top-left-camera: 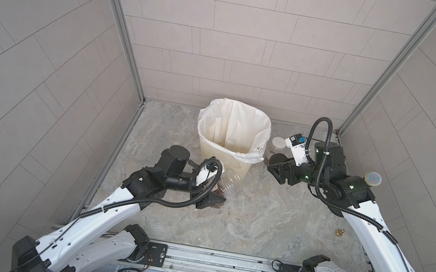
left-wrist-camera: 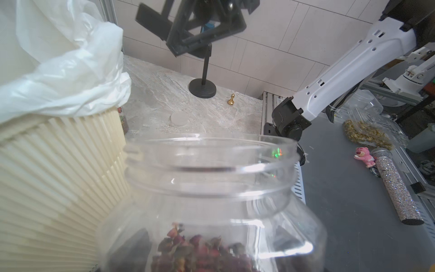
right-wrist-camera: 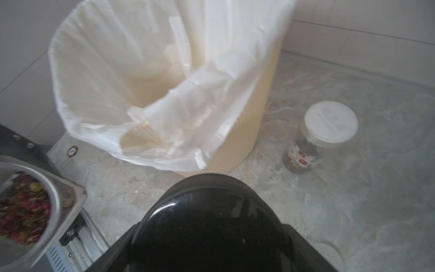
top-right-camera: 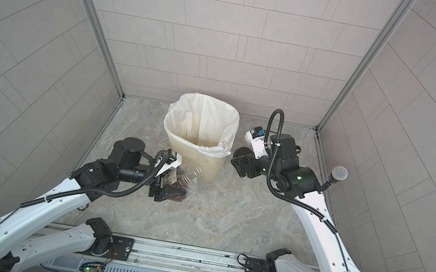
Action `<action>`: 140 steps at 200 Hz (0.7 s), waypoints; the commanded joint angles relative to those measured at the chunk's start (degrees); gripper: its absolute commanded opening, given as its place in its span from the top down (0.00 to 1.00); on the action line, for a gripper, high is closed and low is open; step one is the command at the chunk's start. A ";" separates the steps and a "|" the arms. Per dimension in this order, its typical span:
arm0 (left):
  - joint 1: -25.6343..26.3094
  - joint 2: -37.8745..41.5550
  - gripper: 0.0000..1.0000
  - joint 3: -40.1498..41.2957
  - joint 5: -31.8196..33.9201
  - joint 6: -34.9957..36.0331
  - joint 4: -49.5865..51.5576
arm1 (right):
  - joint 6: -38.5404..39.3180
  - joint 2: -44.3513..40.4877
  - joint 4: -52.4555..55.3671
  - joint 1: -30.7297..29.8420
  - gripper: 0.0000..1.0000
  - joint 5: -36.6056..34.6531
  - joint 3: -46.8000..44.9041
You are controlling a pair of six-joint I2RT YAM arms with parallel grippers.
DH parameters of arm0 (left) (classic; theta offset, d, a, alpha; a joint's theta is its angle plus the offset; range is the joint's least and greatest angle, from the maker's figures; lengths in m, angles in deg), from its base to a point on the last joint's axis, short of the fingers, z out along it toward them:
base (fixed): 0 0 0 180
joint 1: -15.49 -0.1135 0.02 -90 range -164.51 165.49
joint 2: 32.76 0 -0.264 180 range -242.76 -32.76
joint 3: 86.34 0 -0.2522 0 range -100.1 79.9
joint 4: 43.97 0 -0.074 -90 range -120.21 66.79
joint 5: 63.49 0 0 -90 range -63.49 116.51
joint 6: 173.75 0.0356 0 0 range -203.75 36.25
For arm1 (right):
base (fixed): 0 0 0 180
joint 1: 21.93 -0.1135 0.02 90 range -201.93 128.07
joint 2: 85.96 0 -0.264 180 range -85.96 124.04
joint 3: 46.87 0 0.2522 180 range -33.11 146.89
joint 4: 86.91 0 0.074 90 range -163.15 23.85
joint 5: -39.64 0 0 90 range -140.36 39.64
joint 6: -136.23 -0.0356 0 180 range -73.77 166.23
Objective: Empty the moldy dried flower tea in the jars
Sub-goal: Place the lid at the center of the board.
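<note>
Marbled grey tabletop [top-left-camera: 255,225] is enclosed by pale tiled walls. On it the moldy dried flower tea [left-wrist-camera: 200,249] is seen as reddish buds at the bottom of a wide, lidless clear jar [left-wrist-camera: 211,179], which is clamped between the fingers of the left gripper [top-left-camera: 213,201] just in front of the cream ribbed bin [top-left-camera: 218,153], toward its left. A black lid [right-wrist-camera: 211,223] is pinched by the fingers of the right gripper [top-left-camera: 277,163] just right of the bin, and a small white-lidded jar [right-wrist-camera: 306,150] with dark contents is stood upright beside the bin's right side.
</note>
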 commanded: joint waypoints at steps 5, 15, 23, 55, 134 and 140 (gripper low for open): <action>-0.30 1.32 0.34 1.44 0.87 -1.62 -5.35 | -7.98 -0.74 6.01 4.37 0.49 -10.22 -5.05; -0.31 1.40 0.34 1.82 1.03 -2.04 -6.10 | -9.74 -0.48 5.43 6.17 0.49 -11.06 -6.94; -0.31 1.49 0.34 2.10 1.22 -2.40 -6.64 | -10.91 -0.23 4.27 7.05 0.49 -12.67 -8.64; -0.36 1.45 0.34 3.25 1.31 -3.95 -9.17 | -13.43 2.10 -4.82 9.51 0.45 -18.29 -14.89; -0.29 1.50 0.34 4.58 2.70 -4.55 -10.14 | -19.21 11.40 -12.98 8.09 0.46 -10.23 -25.43; -0.31 1.50 0.34 4.71 2.76 -4.76 -10.39 | -19.56 11.72 -13.63 8.04 0.46 -10.03 -26.58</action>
